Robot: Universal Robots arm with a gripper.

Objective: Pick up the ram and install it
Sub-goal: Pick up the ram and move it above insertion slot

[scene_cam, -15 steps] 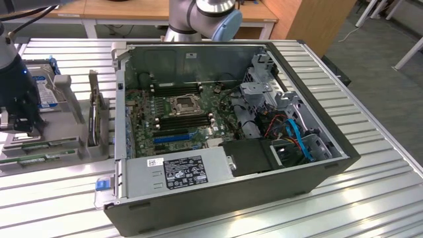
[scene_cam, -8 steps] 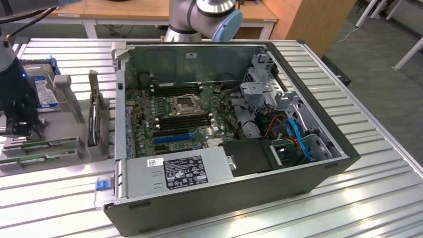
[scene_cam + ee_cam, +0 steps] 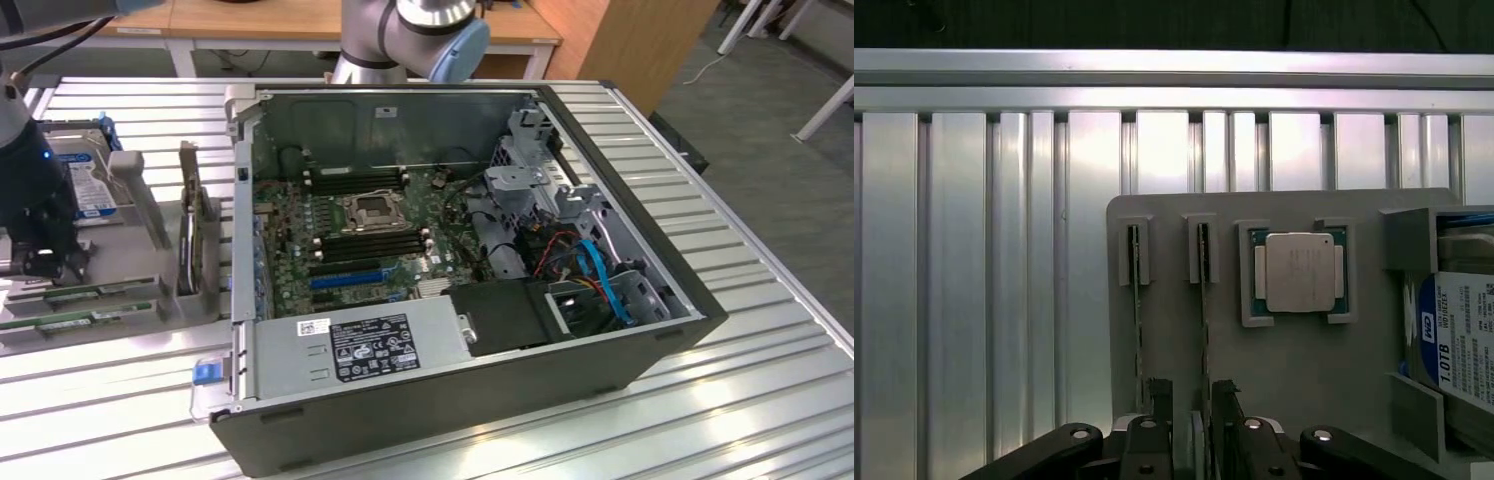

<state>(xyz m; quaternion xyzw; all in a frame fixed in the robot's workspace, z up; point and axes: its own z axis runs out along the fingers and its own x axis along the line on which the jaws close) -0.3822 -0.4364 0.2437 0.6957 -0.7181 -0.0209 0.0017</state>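
Observation:
Two ram sticks stand on edge in slots of a grey holder tray (image 3: 1174,350): one ram stick (image 3: 1204,310) and a second (image 3: 1138,310) beside it. My gripper (image 3: 1191,400) hangs just above them, open. The first stick runs into the gap between the fingers (image 3: 1160,398), and the second lies just outside them. In the exterior view the gripper (image 3: 40,262) is at the far left over the green ram sticks (image 3: 83,294). The open computer case (image 3: 614,330) lies at the centre, its motherboard (image 3: 360,235) exposed with dark memory slots.
On the tray there is also a processor chip (image 3: 1299,272), a blue-labelled hard drive (image 3: 1459,340) and an upright expansion card (image 3: 194,240). The slatted metal table (image 3: 974,280) extends around the tray. The case's power supply (image 3: 360,345) sits at its near end.

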